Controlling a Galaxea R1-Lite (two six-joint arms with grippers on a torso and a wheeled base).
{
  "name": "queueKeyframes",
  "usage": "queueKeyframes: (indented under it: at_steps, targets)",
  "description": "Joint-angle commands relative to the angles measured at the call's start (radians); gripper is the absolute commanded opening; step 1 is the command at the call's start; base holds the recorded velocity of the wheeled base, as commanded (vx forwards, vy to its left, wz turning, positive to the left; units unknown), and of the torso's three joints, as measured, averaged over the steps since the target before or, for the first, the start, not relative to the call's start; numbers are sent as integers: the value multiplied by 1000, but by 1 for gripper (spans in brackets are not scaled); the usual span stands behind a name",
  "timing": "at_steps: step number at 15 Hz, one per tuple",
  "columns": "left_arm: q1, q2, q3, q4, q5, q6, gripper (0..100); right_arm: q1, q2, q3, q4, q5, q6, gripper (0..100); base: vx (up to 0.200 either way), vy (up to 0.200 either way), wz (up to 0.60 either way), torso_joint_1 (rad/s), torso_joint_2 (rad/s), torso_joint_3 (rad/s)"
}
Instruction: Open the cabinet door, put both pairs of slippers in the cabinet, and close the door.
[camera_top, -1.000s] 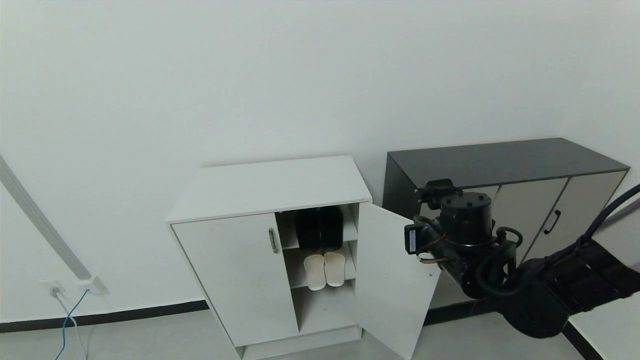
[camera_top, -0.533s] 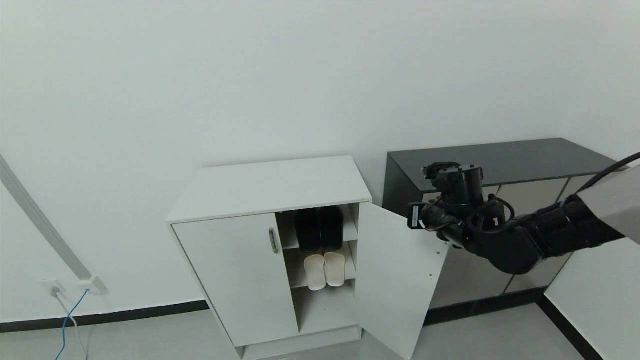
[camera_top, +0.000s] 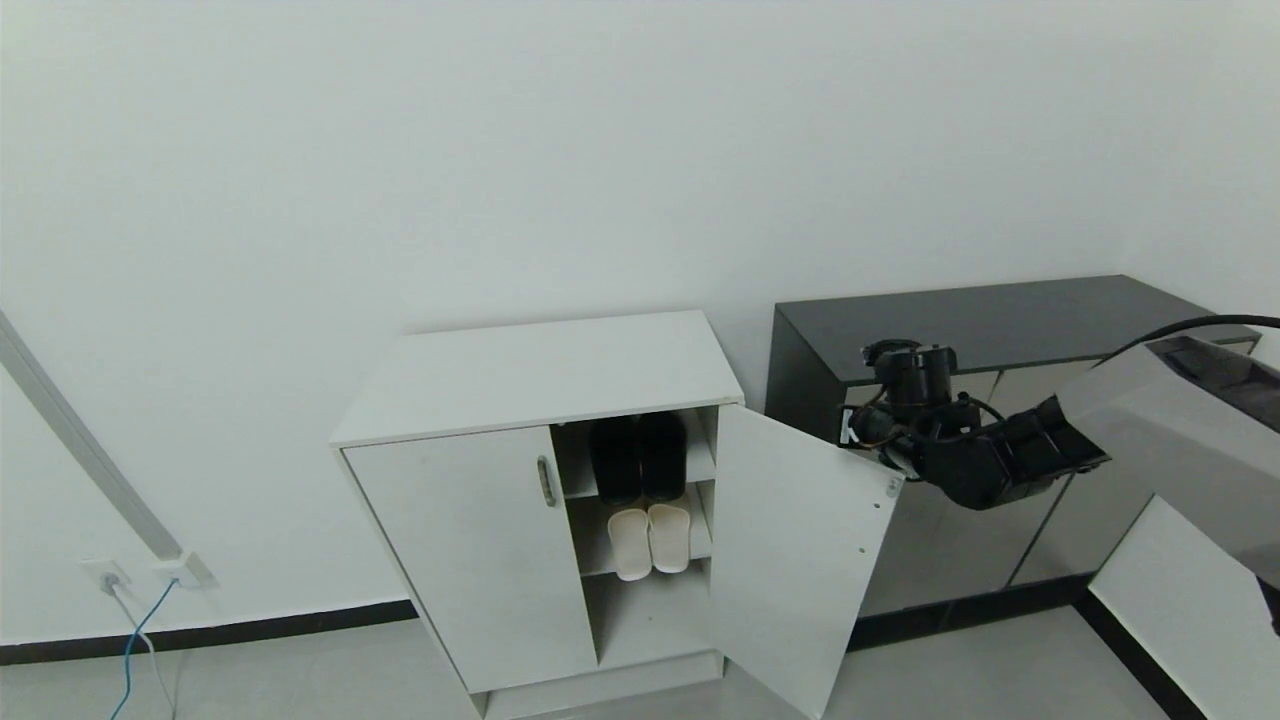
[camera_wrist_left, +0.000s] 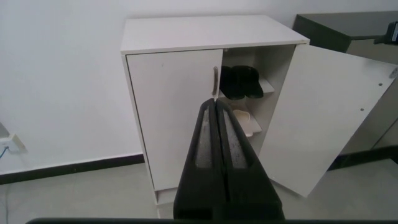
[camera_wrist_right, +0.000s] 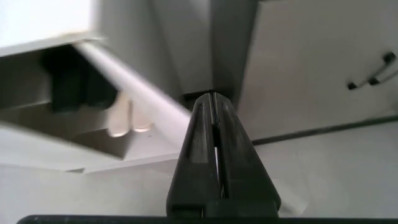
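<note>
Standing against the far wall, the white cabinet (camera_top: 540, 375) is seen with its right door (camera_top: 790, 560) wide open. The panel is judged stiff and light, best pushed flat near its free edge. Black slippers (camera_top: 638, 455) are set on the upper shelf, white slippers (camera_top: 650, 540) below. The right gripper (camera_wrist_right: 214, 99), fingers together, is held just right of that edge. The left gripper (camera_wrist_left: 216, 102) is likewise closed on nothing.

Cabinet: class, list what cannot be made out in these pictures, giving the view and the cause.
- Head view: the closed left door hides the shelves behind it.
- Head view: the cabinet has its base cut off by the lower edge.
- Left wrist view: the left gripper, jaws shut, covers part of the white slippers.
- Right wrist view: the black slippers and the white pair are blurred.
</note>
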Motion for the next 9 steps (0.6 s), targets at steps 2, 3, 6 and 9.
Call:
queueKeyframes:
  at_steps: [2, 3, 6, 9]
  targets:
    - [0, 0, 0, 0, 0, -1, 0, -14, 64, -18, 0, -1, -2, 0, 0, 0, 0, 0, 0, 0]
    - [0, 0, 0, 0, 0, -1, 0, -14, 65, -18, 0, -1, -2, 0, 0, 0, 0, 0, 0, 0]
    - [0, 0, 0, 1, 0, -1, 0, -13, 64, -12, 0, -2, -3, 0, 0, 0, 0, 0, 0, 0]
    - [0, 0, 0, 0, 0, -1, 0, 0, 53, 31, -5, -2, -3, 0, 0, 0, 0, 0, 0, 0]
